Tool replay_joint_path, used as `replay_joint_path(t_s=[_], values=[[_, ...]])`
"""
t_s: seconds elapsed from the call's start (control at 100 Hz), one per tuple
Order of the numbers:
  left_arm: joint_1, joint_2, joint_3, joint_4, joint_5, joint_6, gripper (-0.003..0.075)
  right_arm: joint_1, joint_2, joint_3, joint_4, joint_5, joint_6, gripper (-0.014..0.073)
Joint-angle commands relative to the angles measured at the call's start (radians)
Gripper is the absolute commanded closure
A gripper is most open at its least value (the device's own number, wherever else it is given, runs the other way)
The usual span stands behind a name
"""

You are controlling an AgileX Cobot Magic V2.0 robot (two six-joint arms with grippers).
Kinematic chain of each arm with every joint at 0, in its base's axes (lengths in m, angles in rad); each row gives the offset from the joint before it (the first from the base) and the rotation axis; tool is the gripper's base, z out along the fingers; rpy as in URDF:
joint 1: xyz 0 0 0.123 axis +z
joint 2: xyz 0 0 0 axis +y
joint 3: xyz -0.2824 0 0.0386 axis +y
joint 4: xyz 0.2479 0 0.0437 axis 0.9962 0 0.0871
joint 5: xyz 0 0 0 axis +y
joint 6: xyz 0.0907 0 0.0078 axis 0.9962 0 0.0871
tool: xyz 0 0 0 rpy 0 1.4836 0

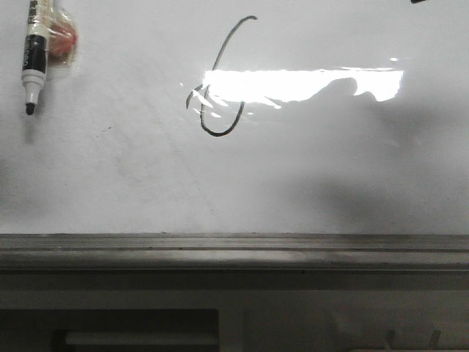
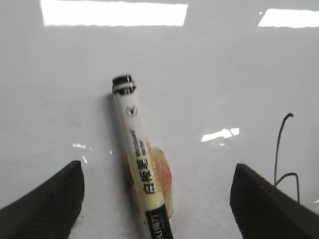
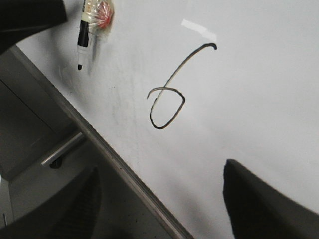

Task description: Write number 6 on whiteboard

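Observation:
The whiteboard (image 1: 330, 169) fills the front view. The number 6 (image 1: 220, 51) is a thin black line near the middle, a tall curved stroke ending in a loop; it also shows in the left wrist view (image 2: 277, 149) and the right wrist view (image 3: 175, 75). A cream and black marker (image 1: 34, 55) hangs at the board's upper left, tip down, taped to a red-orange lump. My left gripper (image 2: 157, 172) is open, its fingers wide on either side of the marker (image 2: 142, 169) and not touching it. My right gripper (image 3: 159, 169) is open and empty over the board's bottom edge.
A grey metal rail (image 1: 234, 246) runs along the board's bottom edge, with a dark frame below it. A metal bar handle (image 3: 62, 149) sits under the rail. A bright light reflection (image 1: 308, 84) crosses the 6's loop. Faint smudges mark the board.

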Motion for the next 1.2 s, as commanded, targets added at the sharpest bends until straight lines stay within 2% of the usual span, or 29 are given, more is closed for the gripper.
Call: replay_joint_path(t_s=[0.0,0.08,0.16,0.17,0.18,0.23,0.28,0.37,0.54,0.7,0.83,0.95,1.19], values=[[0.000,-0.096,-0.029,0.014,0.015,0.098,0.0167,-0.004,-0.041,-0.025,0.029,-0.067,0.000,0.0186],[0.000,-0.167,-0.023,0.014,0.045,0.146,0.0195,-0.004,-0.080,-0.018,0.029,-0.095,0.000,0.0288],[0.000,-0.241,-0.004,0.014,0.078,0.172,0.0276,-0.004,-0.125,0.011,0.029,-0.133,0.000,0.0440],[0.000,-0.247,-0.001,0.014,0.081,0.174,0.0311,-0.004,-0.135,0.015,0.029,-0.140,0.000,0.0454],[0.000,-0.259,0.001,0.014,0.083,0.174,0.0311,-0.004,-0.139,0.018,0.029,-0.143,0.000,0.0468],[0.000,-0.299,0.017,0.014,0.103,0.179,0.0405,-0.004,-0.174,0.055,0.029,-0.173,-0.002,0.0580],[0.000,-0.338,0.036,0.014,0.123,0.179,0.0531,-0.004,-0.216,0.096,0.029,-0.211,-0.021,0.0666],[0.000,-0.403,0.084,0.014,0.154,0.179,0.0738,-0.004,-0.306,0.177,0.029,-0.291,-0.041,0.0657],[0.000,-0.509,0.192,0.023,0.188,0.180,0.0740,-0.004,-0.499,0.358,0.029,-0.436,-0.094,0.0659],[0.000,-0.642,0.302,0.037,0.232,0.180,0.0740,-0.004,-0.696,0.501,0.029,-0.469,-0.096,0.0659],[0.000,-0.745,0.351,0.023,0.211,0.180,0.0740,-0.004,-0.825,0.570,0.056,-0.507,-0.096,0.0659],[0.000,-0.788,0.351,-0.006,0.152,0.180,0.0740,-0.004,-0.866,0.602,0.056,-0.532,-0.096,0.0659],[0.000,-0.788,0.351,-0.011,0.144,0.178,0.0740,-0.004,-0.864,0.606,0.058,-0.526,-0.096,0.0659]])
